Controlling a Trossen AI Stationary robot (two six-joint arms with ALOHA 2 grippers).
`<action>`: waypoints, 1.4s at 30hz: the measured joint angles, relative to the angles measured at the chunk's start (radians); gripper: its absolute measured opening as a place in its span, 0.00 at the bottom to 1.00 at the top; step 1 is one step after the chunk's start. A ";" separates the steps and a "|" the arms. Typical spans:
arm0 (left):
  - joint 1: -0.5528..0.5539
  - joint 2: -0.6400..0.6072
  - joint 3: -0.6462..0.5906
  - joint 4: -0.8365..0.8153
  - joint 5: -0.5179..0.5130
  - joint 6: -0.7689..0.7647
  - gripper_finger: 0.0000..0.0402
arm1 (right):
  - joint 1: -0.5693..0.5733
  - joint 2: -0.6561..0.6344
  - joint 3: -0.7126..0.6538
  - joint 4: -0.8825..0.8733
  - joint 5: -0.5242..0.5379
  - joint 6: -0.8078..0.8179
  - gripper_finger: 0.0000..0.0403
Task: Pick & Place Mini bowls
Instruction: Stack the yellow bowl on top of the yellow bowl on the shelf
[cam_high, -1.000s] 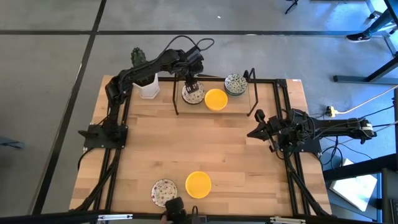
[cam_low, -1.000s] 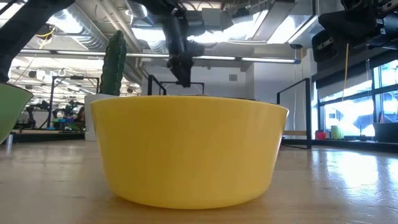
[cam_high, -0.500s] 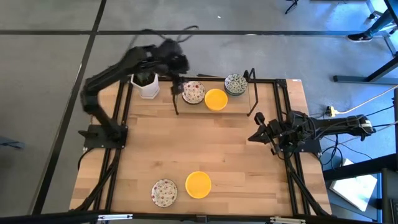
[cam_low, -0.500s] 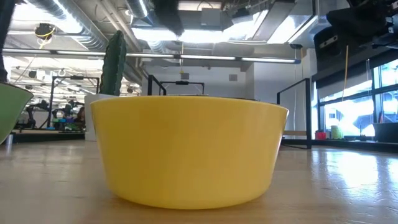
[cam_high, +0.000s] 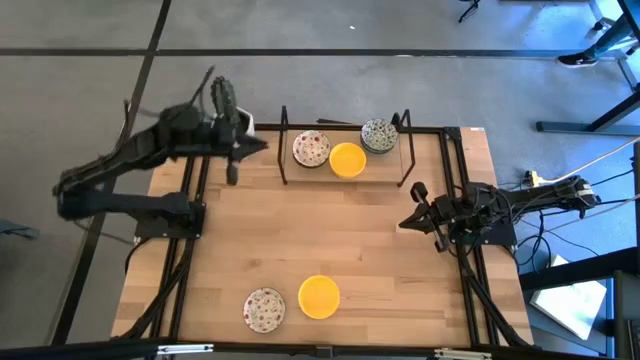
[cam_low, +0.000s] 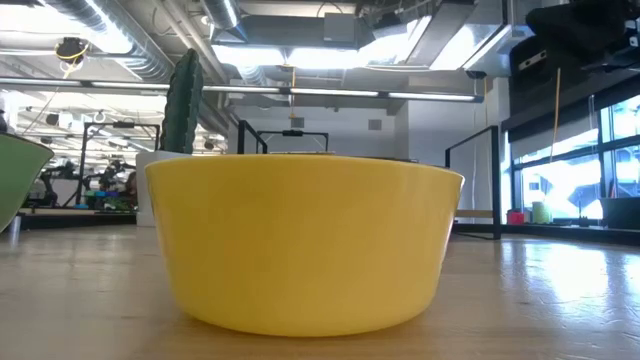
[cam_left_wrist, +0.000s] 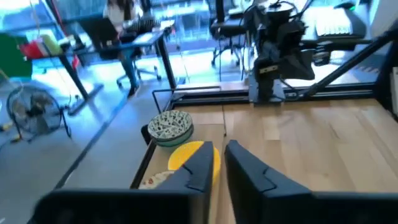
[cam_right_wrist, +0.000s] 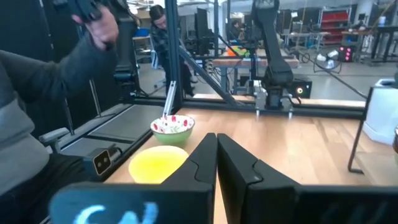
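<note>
Left gripper (cam_high: 233, 172) near tabletop's far-left corner, nearly closed, empty; right gripper (cam_high: 403, 221) closed, parked at right edge.

A robotics lab or workshop is indicated: a wooden table (cam_high: 330, 240) framed by black metal rails, exposed ceiling ducts (cam_low: 130, 50), further benches, and a seated person (cam_right_wrist: 37, 124) are seen.
</note>
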 joint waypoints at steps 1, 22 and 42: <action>-0.001 -0.049 -0.064 0.040 0.001 -0.001 0.06 | 0.005 0.000 0.000 0.005 0.000 -0.003 0.03; -0.048 -0.462 -0.959 0.899 0.007 -0.122 0.01 | 0.020 0.000 0.000 0.098 -0.001 -0.038 0.03; -0.044 -0.857 -1.073 0.721 0.122 -0.125 0.00 | 0.020 -0.096 0.000 0.043 0.044 -0.092 0.01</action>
